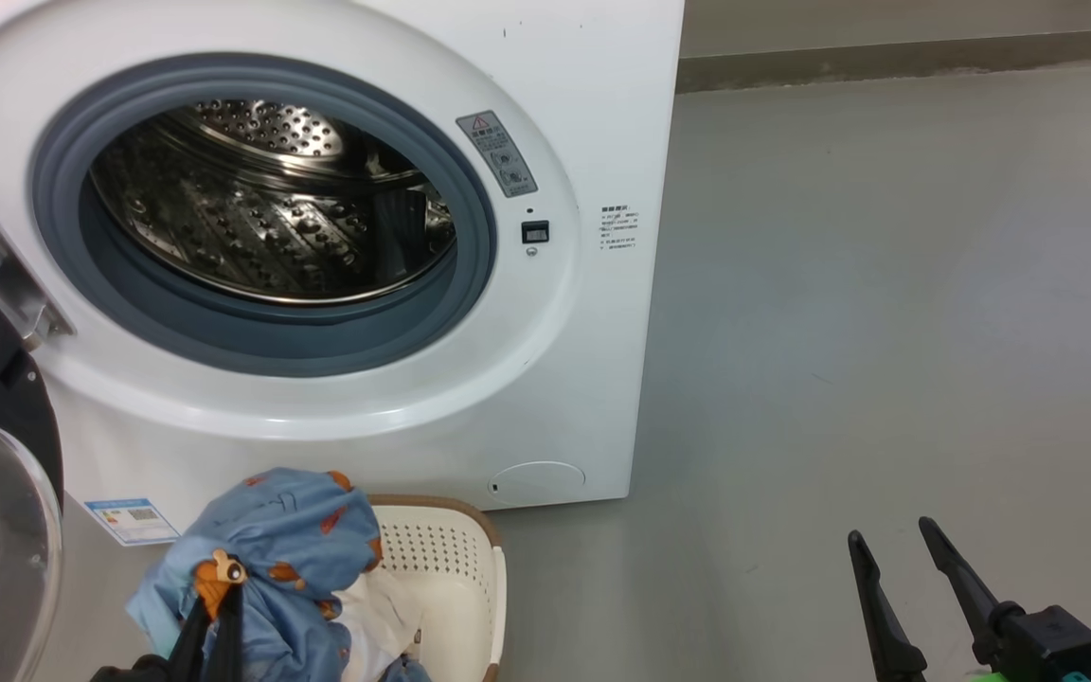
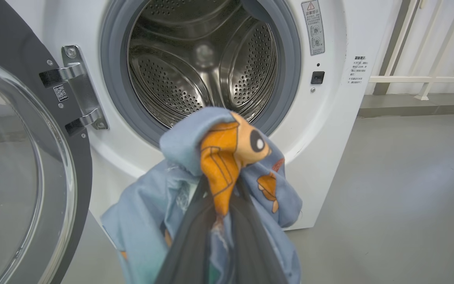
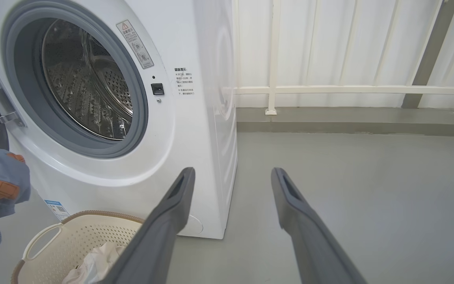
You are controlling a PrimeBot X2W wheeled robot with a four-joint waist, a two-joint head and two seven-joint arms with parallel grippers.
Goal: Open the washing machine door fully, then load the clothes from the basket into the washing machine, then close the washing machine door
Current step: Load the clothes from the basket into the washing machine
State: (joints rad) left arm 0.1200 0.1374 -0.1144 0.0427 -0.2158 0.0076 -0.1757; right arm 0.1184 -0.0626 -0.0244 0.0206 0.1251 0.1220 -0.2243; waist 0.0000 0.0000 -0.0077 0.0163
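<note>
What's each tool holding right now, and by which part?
Left tool is shut on the blue cloth, pinching a bunched fold by an orange print; the rest drapes down. Right tool is open and holds nothing.

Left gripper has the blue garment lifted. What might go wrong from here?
1. The left gripper pinches the light blue printed garment by one fold; the hanging bulk may slip or drape over the grey gasket instead of clearing it.
2. The open washing machine door stands close on that arm's left; a swing could knock it.
</note>
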